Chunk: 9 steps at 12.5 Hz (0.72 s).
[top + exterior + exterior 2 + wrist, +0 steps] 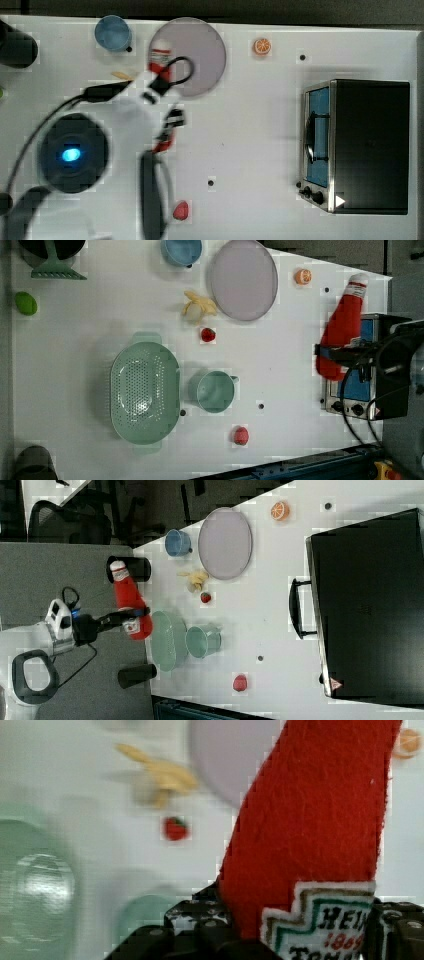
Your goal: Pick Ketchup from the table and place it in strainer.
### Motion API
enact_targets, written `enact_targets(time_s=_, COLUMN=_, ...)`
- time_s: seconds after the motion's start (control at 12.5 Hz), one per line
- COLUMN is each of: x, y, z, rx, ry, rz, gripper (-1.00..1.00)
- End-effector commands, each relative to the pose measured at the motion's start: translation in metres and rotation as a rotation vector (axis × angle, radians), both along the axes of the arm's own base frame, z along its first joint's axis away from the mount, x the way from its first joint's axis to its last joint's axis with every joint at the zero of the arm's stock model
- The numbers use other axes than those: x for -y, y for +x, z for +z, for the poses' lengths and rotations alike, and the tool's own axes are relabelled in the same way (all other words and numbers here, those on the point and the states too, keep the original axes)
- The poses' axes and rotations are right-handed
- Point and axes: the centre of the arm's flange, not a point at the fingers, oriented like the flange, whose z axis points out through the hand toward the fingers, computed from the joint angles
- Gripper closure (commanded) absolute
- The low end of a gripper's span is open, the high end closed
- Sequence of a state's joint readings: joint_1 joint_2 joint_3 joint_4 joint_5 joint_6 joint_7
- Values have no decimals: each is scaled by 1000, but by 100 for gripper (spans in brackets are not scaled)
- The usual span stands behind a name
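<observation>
Ketchup (pixel 128 597) clamped in gripper (pixel 131 618), apparently lifted clear of table (pixel 280 600): carry step; next, travel over strainer (pixel 144 392), lower, release.

White table (pixel 280 355): strainer (pixel 144 392), mug (pixel 215 391), plate (pixel 243 279), oven (pixel 357 146)

The Ketchup (pixel 320 815) is a soft toy of fuzzy red felt-like cloth, matt and slightly rough, with a stitched cloth label (pixel 320 925) near its base. The strainer (pixel 144 390) looks like smooth, faintly glossy mint-green plastic with a perforated bottom, and the green mug (pixel 215 391) has a similar smooth sheen. The table (pixel 280 370) is smooth matt white, the plate (pixel 243 279) smooth pale lilac, and the toaster oven (pixel 367 145) has a matt black casing with a shiny metal front frame.
</observation>
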<state>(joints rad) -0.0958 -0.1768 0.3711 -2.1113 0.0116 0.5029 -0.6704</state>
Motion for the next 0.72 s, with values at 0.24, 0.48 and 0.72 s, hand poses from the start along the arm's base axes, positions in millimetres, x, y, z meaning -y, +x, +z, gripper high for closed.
enact_targets(time_s=0.24, x=-156, y=-37, z=-103, rx=-150, ry=107, rz=-133, gripper=-25)
enact_targets(time_s=0.48, x=-207, y=-50, z=-137, rx=-155, ry=198, rz=-148, gripper=-25)
enact_targets(time_s=0.72, x=-240, y=-68, z=-182, rx=-206, ry=227, rz=-90, gripper=-25)
